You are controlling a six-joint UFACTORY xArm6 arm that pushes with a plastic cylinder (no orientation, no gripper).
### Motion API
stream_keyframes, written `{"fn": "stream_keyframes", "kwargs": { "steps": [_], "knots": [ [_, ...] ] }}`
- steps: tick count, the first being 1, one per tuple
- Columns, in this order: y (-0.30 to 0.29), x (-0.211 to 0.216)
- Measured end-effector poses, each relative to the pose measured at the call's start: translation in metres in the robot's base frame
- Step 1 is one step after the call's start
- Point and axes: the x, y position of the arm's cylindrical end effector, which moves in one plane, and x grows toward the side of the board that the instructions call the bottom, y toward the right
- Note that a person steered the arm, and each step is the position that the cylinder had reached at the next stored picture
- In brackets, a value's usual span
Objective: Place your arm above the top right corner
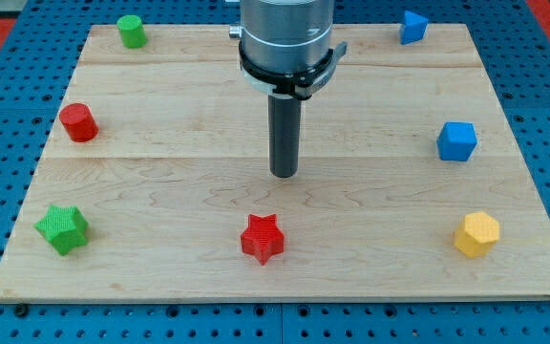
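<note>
Camera view, only one. My tip (284, 174) sits near the middle of the wooden table (160, 172), touching nothing. Red star (262, 238) is just below it toward the view's bottom, apart from it. No pincer on this rig, just the straight rod under a grey cylinder housing (285, 33), so there is no wide-or-narrow state to give.

Blocks ring the edges: green cylinder (131, 31) at the view's top left, red cylinder (78, 122) on the left side, green star (62, 228) bottom left, yellow hexagon-like block (475, 234) bottom right, blue cube (456, 141) on the right side, a smaller blue block (412, 26) near the view's top right, shape not clear.

Task target is the table's top right corner (466, 29), well apart from the tip, up and to the view's right. The small blue block sits just left of that corner.

Doing it well, my judgement: go diagonally toward the corner but pass between the two blue blocks, approaching from the right-side edge, so the small blue one doesn't get shoved. Stop with the tip over the corner, not past the table edge onto the blue pegboard (542, 96).

Writing, brands, labels: none readable anywhere.
</note>
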Motion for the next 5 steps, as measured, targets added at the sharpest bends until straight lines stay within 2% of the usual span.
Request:
{"fn": "stream_keyframes", "kwargs": {
  "steps": [4, 5],
  "knots": [
    [-0.001, 0.000],
    [0.054, -0.033]
  ]
}}
